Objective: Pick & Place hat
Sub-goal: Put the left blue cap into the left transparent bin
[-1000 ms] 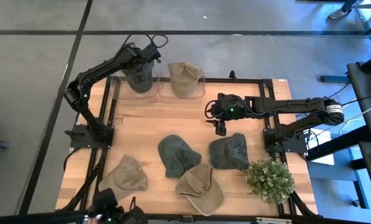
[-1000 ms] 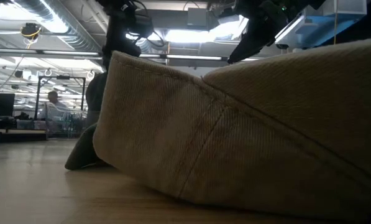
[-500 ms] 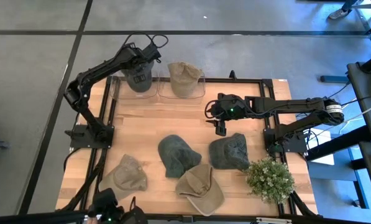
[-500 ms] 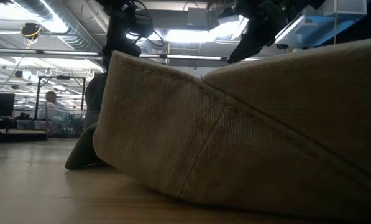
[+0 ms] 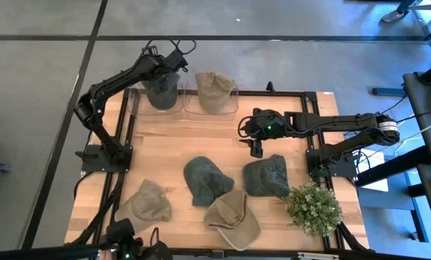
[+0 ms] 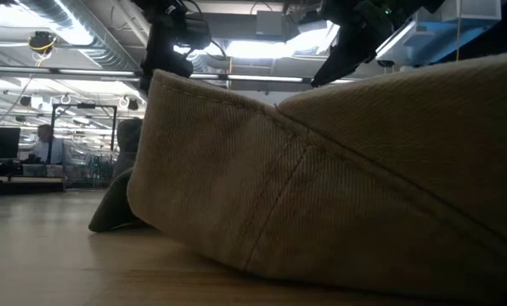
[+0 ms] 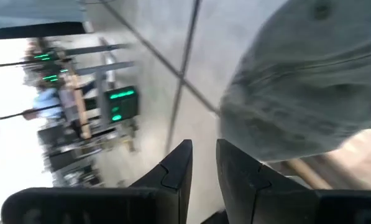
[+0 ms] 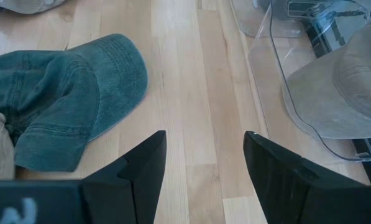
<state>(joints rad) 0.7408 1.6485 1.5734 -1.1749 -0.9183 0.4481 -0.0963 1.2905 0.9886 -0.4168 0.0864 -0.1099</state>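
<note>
A grey-green hat [image 5: 162, 92] sits in the left clear bin [image 5: 137, 108] at the table's far edge, and a tan hat [image 5: 215, 90] sits in the right clear bin [image 5: 233, 107]. My left gripper [image 5: 158, 66] hovers just above the grey-green hat's far side. In the left wrist view its fingers [image 7: 204, 149] stand a narrow gap apart with nothing between them, the hat [image 7: 309, 81] off to one side. My right gripper [image 5: 255, 148] hangs open over bare wood [image 8: 204, 137], between the bins and a green hat [image 5: 267, 175] [image 8: 67, 93].
More hats lie on the near half of the table: a dark green one [image 5: 204, 180], a tan one [image 5: 233, 217] that fills the low view [image 6: 321, 170], and a khaki one [image 5: 146, 202]. A potted plant [image 5: 314, 208] stands at the near right corner. Bare wood [image 5: 201, 137] stretches across the middle.
My left gripper has drawn back a little from the grey-green hat almost straight up; the hat stays in its bin. The right arm has kept still.
</note>
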